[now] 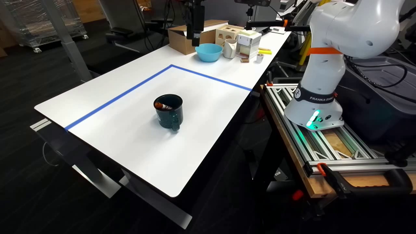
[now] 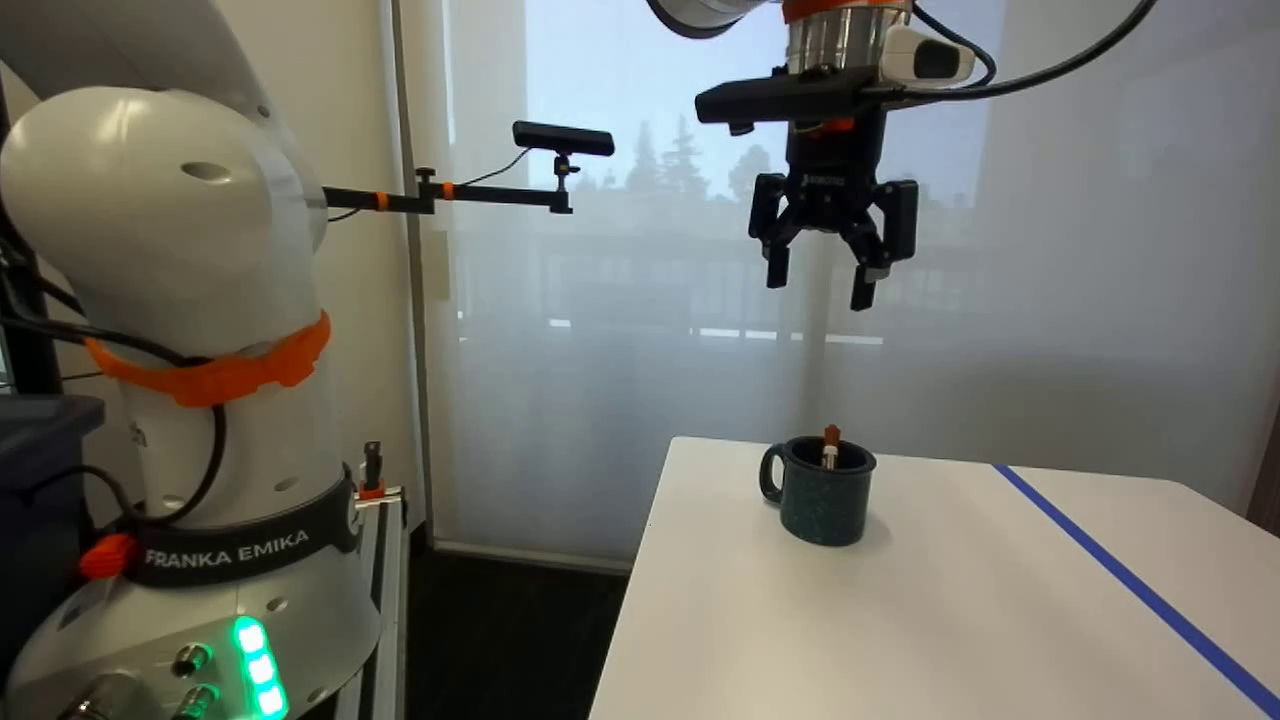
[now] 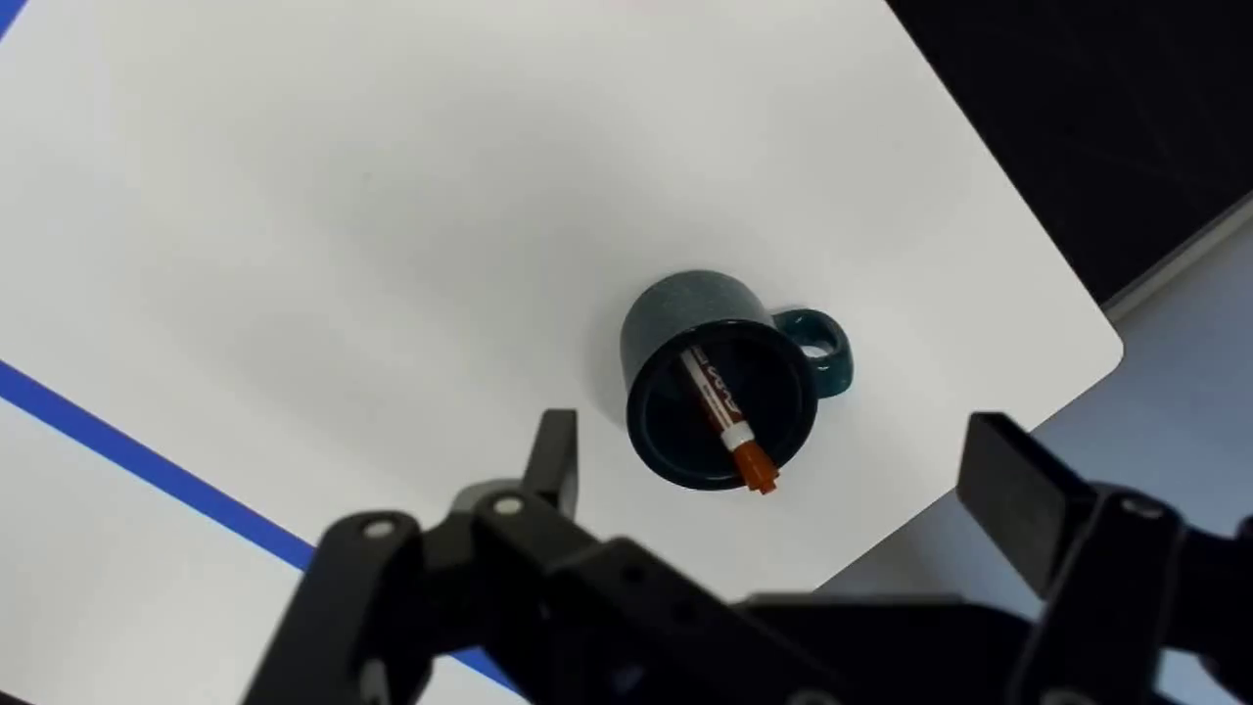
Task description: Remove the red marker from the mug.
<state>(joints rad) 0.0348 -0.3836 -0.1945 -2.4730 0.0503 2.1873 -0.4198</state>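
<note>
The dark teal mug (image 1: 165, 120) stands upright on the white table in both exterior views (image 2: 825, 508); it also shows in the wrist view (image 3: 690, 302), handle to the right. The red marker (image 3: 729, 416) leans inside it, orange-red cap at the rim, lower end hidden in the dark inside. The marker's cap end shows in both exterior views (image 1: 162, 105) (image 2: 831, 447). My gripper (image 2: 820, 284) is open and empty, pointing down, well above the mug and touching nothing. In the wrist view its fingers (image 3: 768, 470) stand wide apart, below the mug in the picture.
Blue tape (image 1: 130, 89) marks lines on the table (image 1: 136, 136). Beyond it stand a light blue bowl (image 1: 209, 53), a cardboard box (image 1: 180, 42), a pale mug (image 1: 229, 49), a wooden shape box (image 1: 224, 32) and small items. The table's edge lies near the mug's handle side.
</note>
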